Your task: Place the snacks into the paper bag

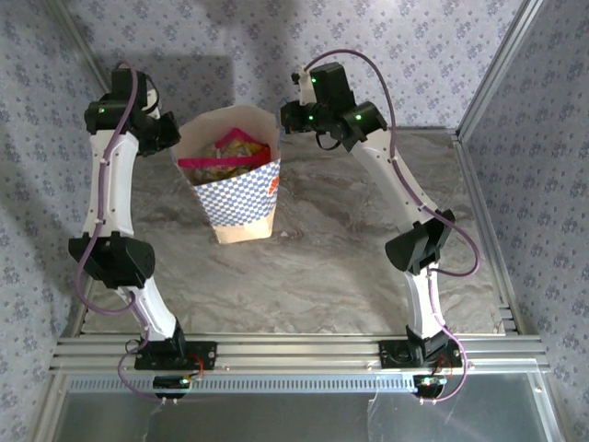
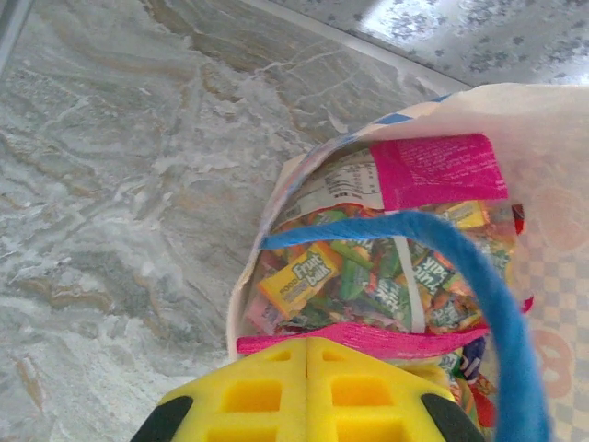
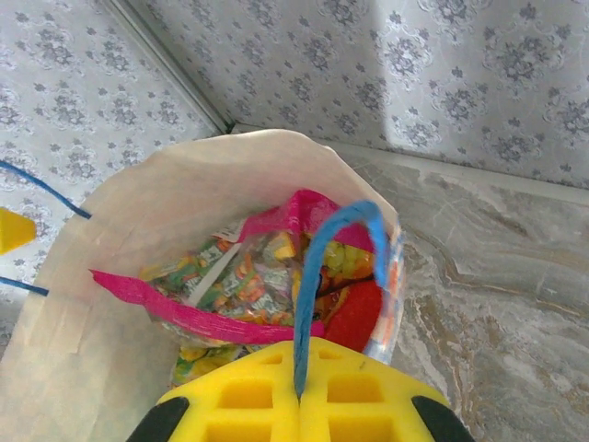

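Observation:
The paper bag point(image 1: 241, 207) stands upright mid-table with its mouth open. Snacks point(image 1: 230, 152) lie inside it: a clear packet with magenta edges full of colourful fruit sweets point(image 2: 368, 276) point(image 3: 239, 276), with a red packet point(image 3: 354, 318) beside it. My right gripper point(image 3: 301, 350) point(image 1: 290, 115) hangs over the bag's right rim, shut on a blue cord handle point(image 3: 313, 267) that runs up out of its seam. My left gripper point(image 2: 306, 343) point(image 1: 170, 138) is at the left rim, shut, with nothing visible in its seam. The other blue handle point(image 2: 479, 258) arcs past it.
The marble-patterned tabletop point(image 1: 304, 276) spreads around the bag. Patterned walls point(image 1: 414, 55) stand close behind the bag, and a metal frame rail point(image 1: 304, 350) runs along the near edge by the arm bases.

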You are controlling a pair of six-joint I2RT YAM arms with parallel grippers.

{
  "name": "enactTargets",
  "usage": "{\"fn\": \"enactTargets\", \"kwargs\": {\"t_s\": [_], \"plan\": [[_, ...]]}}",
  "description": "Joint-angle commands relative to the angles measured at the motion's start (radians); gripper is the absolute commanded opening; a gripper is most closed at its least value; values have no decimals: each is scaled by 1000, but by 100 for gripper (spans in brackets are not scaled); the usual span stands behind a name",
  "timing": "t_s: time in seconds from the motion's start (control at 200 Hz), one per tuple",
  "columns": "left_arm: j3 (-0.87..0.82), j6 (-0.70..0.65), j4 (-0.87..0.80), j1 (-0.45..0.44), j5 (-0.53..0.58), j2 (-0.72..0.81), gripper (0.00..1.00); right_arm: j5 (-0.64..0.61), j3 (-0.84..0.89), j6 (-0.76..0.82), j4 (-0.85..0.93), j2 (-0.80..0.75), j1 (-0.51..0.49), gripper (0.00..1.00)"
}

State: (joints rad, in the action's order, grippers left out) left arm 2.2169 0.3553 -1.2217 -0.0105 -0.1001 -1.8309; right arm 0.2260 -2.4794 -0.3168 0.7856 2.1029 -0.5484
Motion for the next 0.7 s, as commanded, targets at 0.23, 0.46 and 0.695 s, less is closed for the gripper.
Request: {"fn": "enactTargets", "kwargs": {"t_s": [0.23, 0.46, 0.695], "plan": [[217, 4, -47, -98, -51, -55, 0, -13, -62, 60, 46, -63, -10, 0], [288, -1, -53, -224, 8, -82, 0, -78, -53, 111, 96, -132, -8, 0], [334, 36, -51, -283, 10, -92, 0, -106, 17, 133, 81, -219, 26, 0]]}}
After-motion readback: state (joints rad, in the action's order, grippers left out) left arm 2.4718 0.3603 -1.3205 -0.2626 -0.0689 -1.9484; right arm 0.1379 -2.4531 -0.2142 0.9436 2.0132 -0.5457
